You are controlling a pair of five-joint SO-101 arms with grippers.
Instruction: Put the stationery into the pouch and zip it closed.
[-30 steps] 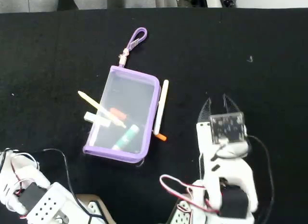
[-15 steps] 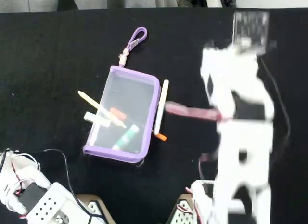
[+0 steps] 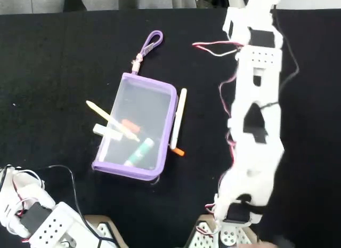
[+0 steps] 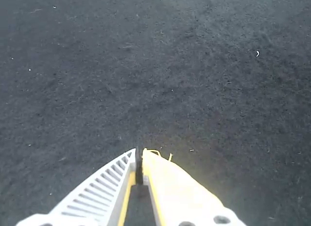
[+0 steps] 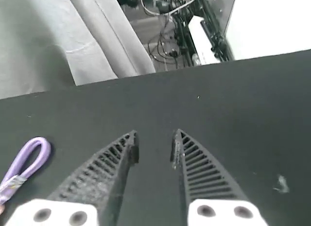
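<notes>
A clear pouch (image 3: 143,125) with purple edging lies flat left of the table's middle, its purple loop strap (image 3: 152,42) pointing to the far side. A white pen (image 3: 178,119) lies along its right edge, with a separate orange piece at the pen's near end. A yellow pen (image 3: 111,120) and a white eraser (image 3: 106,132) overlap its left edge. A green glue stick (image 3: 139,151) and an orange piece (image 3: 129,124) show within its outline. My right arm (image 3: 257,98) stretches to the far edge; my right gripper (image 5: 154,144) is open and empty above the table, near the strap (image 5: 28,157). My left gripper (image 4: 139,157) is shut over bare cloth.
The black table cloth (image 3: 64,61) is bare around the pouch. My left arm's base (image 3: 32,216) and its wires sit at the near left corner. Beyond the far edge hang grey curtains (image 5: 58,36) and some equipment (image 5: 194,22).
My right arm has swung up from the near edge and stretched out toward the far side of the table. The pouch and stationery have not moved.
</notes>
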